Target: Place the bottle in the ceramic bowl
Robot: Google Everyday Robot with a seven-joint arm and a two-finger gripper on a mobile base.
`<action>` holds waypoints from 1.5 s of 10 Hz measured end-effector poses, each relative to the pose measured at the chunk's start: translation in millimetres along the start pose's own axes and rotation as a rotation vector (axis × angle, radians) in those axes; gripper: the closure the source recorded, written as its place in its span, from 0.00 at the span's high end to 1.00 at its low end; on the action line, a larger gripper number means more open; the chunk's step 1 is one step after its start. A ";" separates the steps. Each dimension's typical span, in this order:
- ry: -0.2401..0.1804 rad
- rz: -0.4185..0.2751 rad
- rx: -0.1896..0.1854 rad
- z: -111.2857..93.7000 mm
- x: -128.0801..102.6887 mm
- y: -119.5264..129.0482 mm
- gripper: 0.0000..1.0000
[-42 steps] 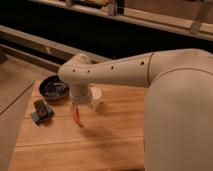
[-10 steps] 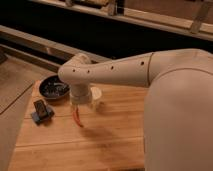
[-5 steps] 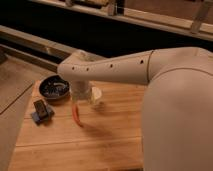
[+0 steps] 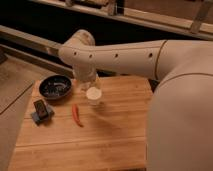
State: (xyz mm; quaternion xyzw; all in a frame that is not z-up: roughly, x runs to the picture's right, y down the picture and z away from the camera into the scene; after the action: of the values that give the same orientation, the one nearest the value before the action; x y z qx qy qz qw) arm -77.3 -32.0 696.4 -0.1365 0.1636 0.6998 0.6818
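Camera view: my wrist [image 4: 86,75] had lifted since a second earlier, uncovering the bottle [image 4: 93,95] under my jaws, just right of the bowl [image 4: 55,88]. Jaws apart, not clamped. Bottle not yet in bowl; gripper rising away from it.

Setting is read as an indoor robot test bench, of lab or workshop type. A slatted wooden table [image 4: 115,145] is seen on a grey floor [image 4: 12,82], backed by pale beams [image 4: 165,20] against darkness. Only a few props are laid out: bowl [image 4: 55,87], bottle [image 4: 93,95], chilli [image 4: 76,115], white cup, phone on a blue stand. The gripper [image 4: 91,88] is located just above the bottle.
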 end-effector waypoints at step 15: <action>-0.333 -0.283 0.059 -53.1 -164.6 -24.2 0.65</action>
State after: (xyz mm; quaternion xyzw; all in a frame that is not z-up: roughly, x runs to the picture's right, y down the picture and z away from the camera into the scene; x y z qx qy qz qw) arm -49.4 -203.4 715.3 -0.0206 0.0485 0.6048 0.7946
